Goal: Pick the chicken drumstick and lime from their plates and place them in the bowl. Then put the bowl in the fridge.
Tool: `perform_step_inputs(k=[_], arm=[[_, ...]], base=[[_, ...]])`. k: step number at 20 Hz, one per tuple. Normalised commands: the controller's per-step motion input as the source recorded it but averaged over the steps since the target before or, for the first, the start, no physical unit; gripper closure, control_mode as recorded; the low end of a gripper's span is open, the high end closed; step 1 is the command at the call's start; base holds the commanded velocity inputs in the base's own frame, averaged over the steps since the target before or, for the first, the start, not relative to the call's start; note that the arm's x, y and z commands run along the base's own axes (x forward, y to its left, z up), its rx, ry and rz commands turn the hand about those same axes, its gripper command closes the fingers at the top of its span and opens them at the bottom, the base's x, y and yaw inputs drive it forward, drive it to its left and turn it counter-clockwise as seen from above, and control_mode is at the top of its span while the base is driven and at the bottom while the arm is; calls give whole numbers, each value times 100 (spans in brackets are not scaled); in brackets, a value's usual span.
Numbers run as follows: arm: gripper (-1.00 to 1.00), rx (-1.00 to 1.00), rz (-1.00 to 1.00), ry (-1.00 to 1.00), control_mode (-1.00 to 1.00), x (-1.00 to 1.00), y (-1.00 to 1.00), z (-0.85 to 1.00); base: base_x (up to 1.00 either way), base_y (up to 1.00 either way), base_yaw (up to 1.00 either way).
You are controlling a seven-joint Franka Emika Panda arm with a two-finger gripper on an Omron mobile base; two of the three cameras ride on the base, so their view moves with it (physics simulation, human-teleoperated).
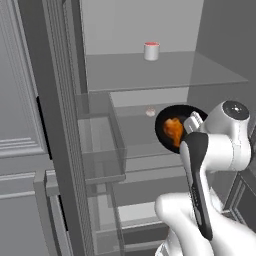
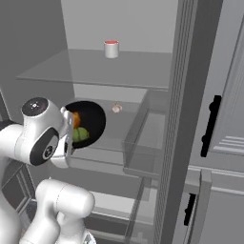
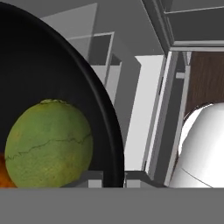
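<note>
The gripper [image 3: 107, 178] is pinched tight on the rim of the black bowl [image 2: 95, 121], one finger inside the wall and one outside, so the bowl hangs from that single edge. Both foods are already in it: the lime [image 3: 48, 143] sits against the near wall by the fingers, and the drumstick [image 1: 174, 130] lies beside it, orange against the black. The bowl is held tilted, its open face turned partly toward the base cameras, in front of the open fridge [image 1: 130, 30], roughly level with the space under the upper glass shelf [image 2: 95, 69].

The step in hand looks like the last one: getting the loaded bowl onto a shelf. To do it well, I would level the bowl first, since at this tilt the round lime could roll out over the low side. Then carry it inward slowly, keeping the far rim below the upper shelf and clear of the clear door bin [image 1: 102, 145] on the side. A small red-topped can [image 1: 151, 51] stands on the upper shelf and a small pale item [image 1: 150, 112] lies deeper on the lower one; aim beside that item, not onto it. Lower until the base rests flat on the glass, and only then let go, drawing the fingers straight up off the rim so the bowl is not dragged
</note>
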Motion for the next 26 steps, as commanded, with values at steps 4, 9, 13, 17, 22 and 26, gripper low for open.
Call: perform_step_inputs(k=[4,9,13,17,22,26], arm=[[100,0,7,0,-100,76,-11,-27],[100,0,13,-1,-100,94,-5,-44],[100,0,7,0,-100,88,0,-34],[100,0,4,0,-100,81,0,-40],[100,0,3,0,-100,57,0,-28],[100,0,1,8,-100,46,0,-40]], base=[[0,0,0],[0,0,0],[0,0,0],[0,0,0],[0,0,0],[0,0,0]])
